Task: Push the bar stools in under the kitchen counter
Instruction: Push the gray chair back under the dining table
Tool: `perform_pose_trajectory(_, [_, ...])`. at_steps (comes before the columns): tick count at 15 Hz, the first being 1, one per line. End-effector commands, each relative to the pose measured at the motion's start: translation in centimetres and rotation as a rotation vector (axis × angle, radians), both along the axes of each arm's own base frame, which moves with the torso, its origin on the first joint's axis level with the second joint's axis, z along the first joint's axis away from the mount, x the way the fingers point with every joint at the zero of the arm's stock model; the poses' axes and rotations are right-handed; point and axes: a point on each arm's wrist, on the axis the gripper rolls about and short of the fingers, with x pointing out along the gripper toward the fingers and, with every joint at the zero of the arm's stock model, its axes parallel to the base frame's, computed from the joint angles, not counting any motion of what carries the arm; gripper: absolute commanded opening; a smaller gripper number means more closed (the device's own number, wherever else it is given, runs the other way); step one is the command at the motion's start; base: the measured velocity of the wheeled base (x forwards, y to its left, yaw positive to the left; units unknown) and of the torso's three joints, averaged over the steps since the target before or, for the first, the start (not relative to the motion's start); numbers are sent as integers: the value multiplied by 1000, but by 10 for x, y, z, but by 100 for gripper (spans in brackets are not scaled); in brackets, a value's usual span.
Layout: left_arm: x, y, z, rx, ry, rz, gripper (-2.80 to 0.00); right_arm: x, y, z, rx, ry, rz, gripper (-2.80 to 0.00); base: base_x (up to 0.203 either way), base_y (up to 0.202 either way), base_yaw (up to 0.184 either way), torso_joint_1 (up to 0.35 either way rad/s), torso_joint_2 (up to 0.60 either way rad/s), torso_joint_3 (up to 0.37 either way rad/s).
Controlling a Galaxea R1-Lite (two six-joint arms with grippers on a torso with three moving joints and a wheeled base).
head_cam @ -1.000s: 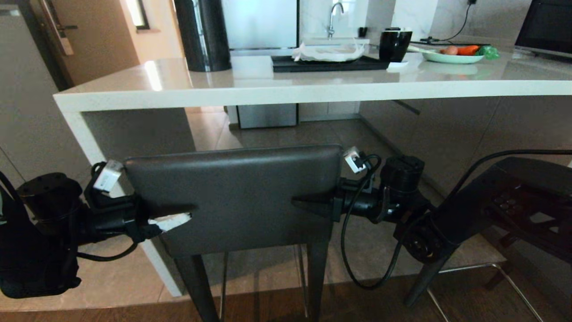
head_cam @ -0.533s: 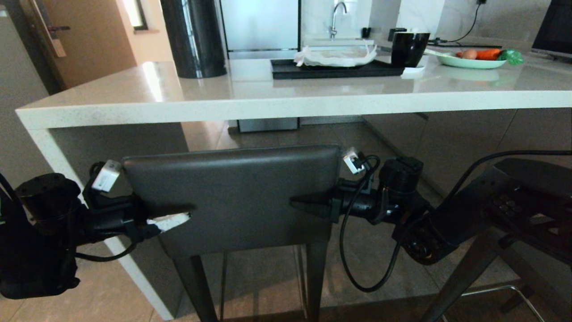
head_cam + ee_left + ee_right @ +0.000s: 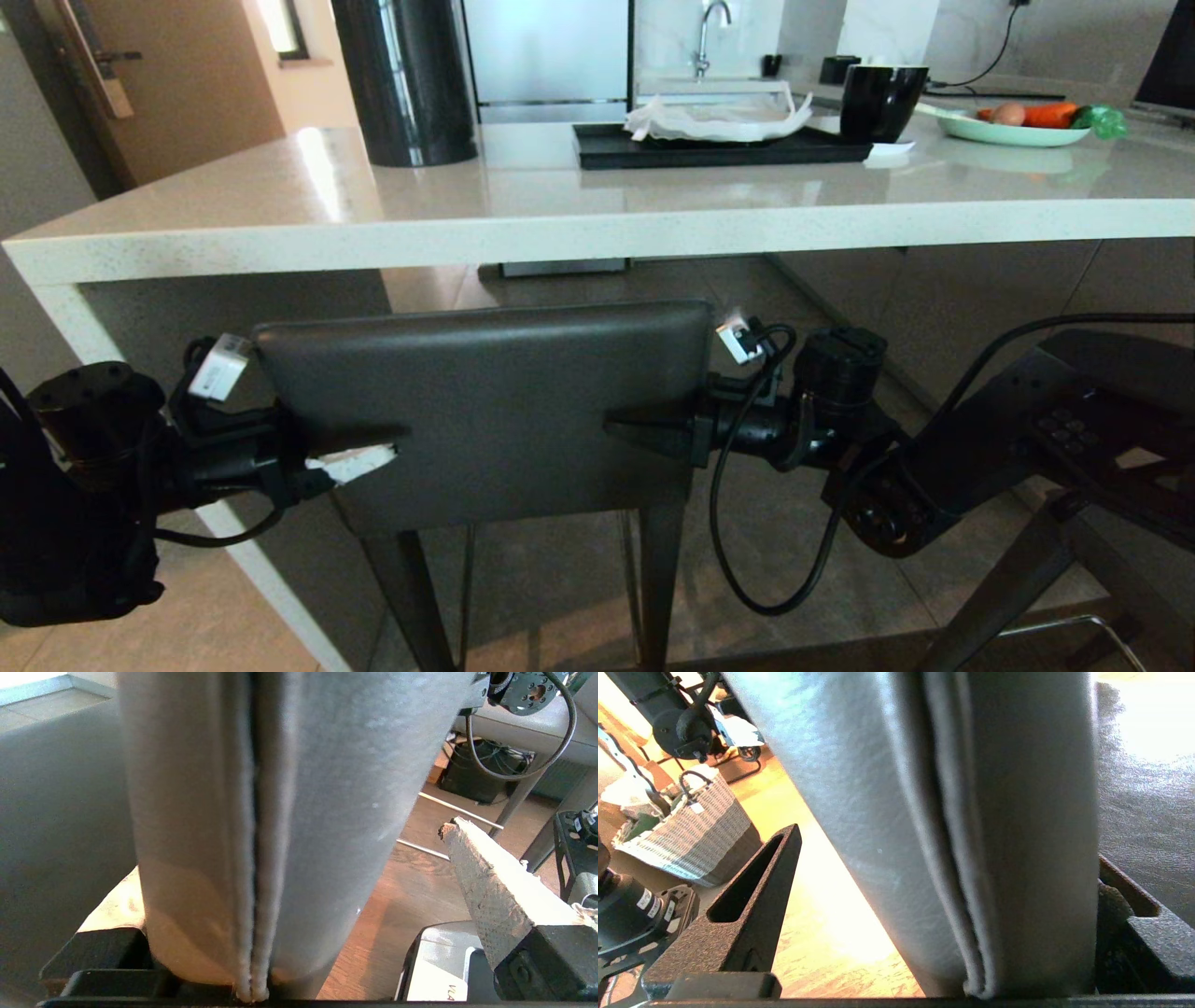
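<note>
Kitchen counter [image 3: 560, 229] spans the far side, glossy pale stone. Near bar stool [image 3: 481, 411] stands just short of its edge, backrest below the countertop. Left gripper [image 3: 359, 450] and right gripper [image 3: 644, 429] straddle the backrest's side edges, fingers spread wide.

The only lettering that shows is a fragment, "VLA", printed on a white label [image 3: 432, 977] at the edge of the left wrist view. The white tags [image 3: 217, 367] on the arms' cables are too small to read.
</note>
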Motion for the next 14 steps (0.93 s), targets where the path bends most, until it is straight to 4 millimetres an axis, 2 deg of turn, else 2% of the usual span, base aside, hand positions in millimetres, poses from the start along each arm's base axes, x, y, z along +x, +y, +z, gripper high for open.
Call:
perform_pose_trajectory(1, [-1, 3, 1, 1, -8, 0, 0, -2, -1, 4, 6, -10, 7, 0, 0, 0, 0, 0, 0, 0])
perform_pose_trajectory(3, [-2, 11, 1, 1, -8, 28, 0, -4, -7, 6, 5, -8, -4, 0, 0, 0, 0, 0, 0, 0])
perform_pose_trajectory(7, [-5, 36, 3, 2, -10, 106, 0, -1, -40, 16, 11, -24, -74, 0, 0, 0, 0, 0, 0, 0])
perform_pose_trajectory(10, [-7, 43, 4, 2, -15, 132, 0, -2, -48, 24, 20, -34, -93, 0, 0, 0, 0, 0, 0, 0])
perform_pose_trajectory(12, [-15, 56, 2, -1, 4, 177, 0, -6, -54, 27, 19, -30, -109, 0, 0, 0, 0, 0, 0, 0])
perform_pose_trajectory(14, [-31, 68, -7, -8, 46, 232, 0, -15, -63, 21, 3, 2, -130, 0, 0, 0, 0, 0, 0, 0])
